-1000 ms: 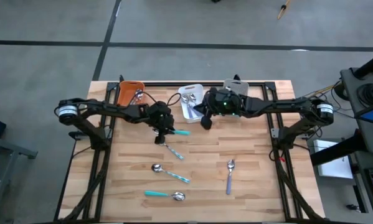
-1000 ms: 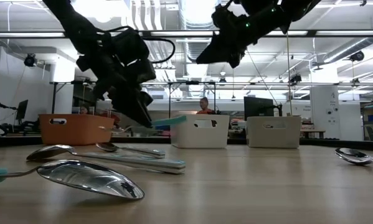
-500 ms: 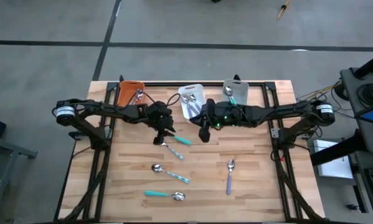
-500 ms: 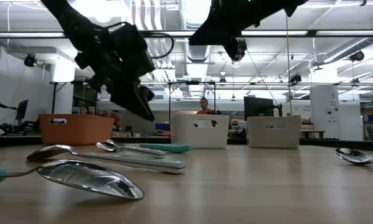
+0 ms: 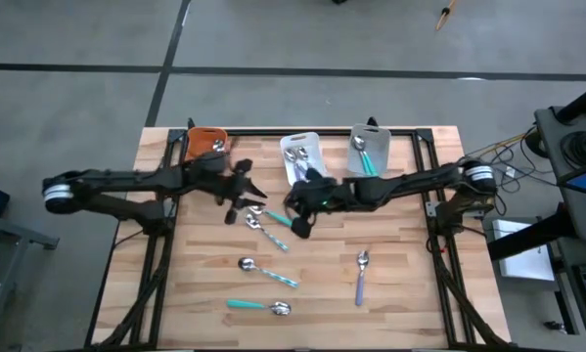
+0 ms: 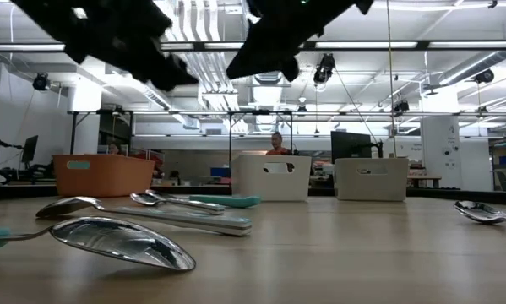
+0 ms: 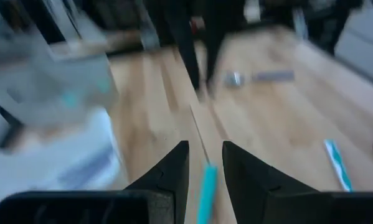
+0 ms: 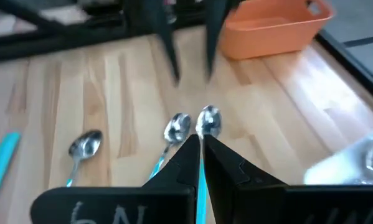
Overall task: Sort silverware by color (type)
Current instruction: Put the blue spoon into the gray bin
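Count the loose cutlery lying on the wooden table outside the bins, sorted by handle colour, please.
Teal handles: 2
Striped handles: 2
Purple handle: 1
Total: 5

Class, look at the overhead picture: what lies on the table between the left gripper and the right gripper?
In the high view, two spoons lie between the left gripper and the right gripper: a pale striped-handled spoon and a teal-handled spoon.
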### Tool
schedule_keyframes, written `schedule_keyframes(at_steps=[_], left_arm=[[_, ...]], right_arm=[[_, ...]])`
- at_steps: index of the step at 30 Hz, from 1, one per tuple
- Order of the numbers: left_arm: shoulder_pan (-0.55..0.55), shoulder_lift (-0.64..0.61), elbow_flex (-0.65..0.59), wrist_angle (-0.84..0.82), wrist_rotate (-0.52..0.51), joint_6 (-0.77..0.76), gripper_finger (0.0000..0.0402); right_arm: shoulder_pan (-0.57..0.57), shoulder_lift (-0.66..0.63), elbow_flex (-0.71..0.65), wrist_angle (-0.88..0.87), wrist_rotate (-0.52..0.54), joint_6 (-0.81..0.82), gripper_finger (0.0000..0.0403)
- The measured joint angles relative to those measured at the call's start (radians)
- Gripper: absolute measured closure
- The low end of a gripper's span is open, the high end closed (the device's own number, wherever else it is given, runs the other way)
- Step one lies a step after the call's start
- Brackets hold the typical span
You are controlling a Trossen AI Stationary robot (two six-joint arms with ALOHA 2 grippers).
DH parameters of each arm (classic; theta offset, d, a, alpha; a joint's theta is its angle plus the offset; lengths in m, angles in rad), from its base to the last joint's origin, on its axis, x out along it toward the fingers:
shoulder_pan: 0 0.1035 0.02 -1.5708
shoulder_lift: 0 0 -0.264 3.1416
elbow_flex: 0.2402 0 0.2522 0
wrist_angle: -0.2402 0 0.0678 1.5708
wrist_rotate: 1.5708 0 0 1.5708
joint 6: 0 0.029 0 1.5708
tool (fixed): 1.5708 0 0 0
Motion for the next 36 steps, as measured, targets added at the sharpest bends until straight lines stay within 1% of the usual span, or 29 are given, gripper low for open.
schedule_keyframes(at_steps=[3, 7, 9, 13, 18, 23, 29, 32, 36], left_arm=[[0.002, -0.100, -0.068, 0.140, -0.025, -0.016, 0.0323], [0.002, -0.202, -0.158, 0.298, -0.071, -0.044, 0.0323], [0.002, -0.244, -0.193, 0.322, -0.079, -0.047, 0.0323], [0.002, -0.296, -0.224, 0.344, -0.085, -0.057, 0.0323], [0.003, -0.317, -0.239, 0.352, -0.090, -0.123, 0.0323], [0.003, -0.313, -0.243, 0.348, -0.090, -0.182, 0.0323], [0.003, -0.305, -0.243, 0.349, -0.090, -0.216, 0.0322], [0.003, -0.303, -0.243, 0.349, -0.090, -0.220, 0.0322], [0.003, -0.293, -0.243, 0.350, -0.089, -0.221, 0.0322]], right_arm=[[0.011, 0.072, 0.061, -0.036, -0.001, -0.028, 0.0390], [0.021, 0.156, 0.118, -0.043, -0.001, -0.056, 0.0390], [0.021, 0.191, 0.138, -0.053, 0.000, -0.058, 0.0390], [0.021, 0.248, 0.158, -0.054, 0.001, -0.037, 0.0390], [0.021, 0.299, 0.158, -0.051, 0.054, -0.036, 0.0390], [0.020, 0.357, 0.159, -0.043, 0.077, -0.003, 0.0390], [0.020, 0.420, 0.173, -0.032, 0.077, -0.001, 0.0386], [0.016, 0.439, 0.186, -0.024, 0.078, -0.001, 0.0368], [0.009, 0.446, 0.199, -0.010, 0.088, 0.007, 0.0324]])
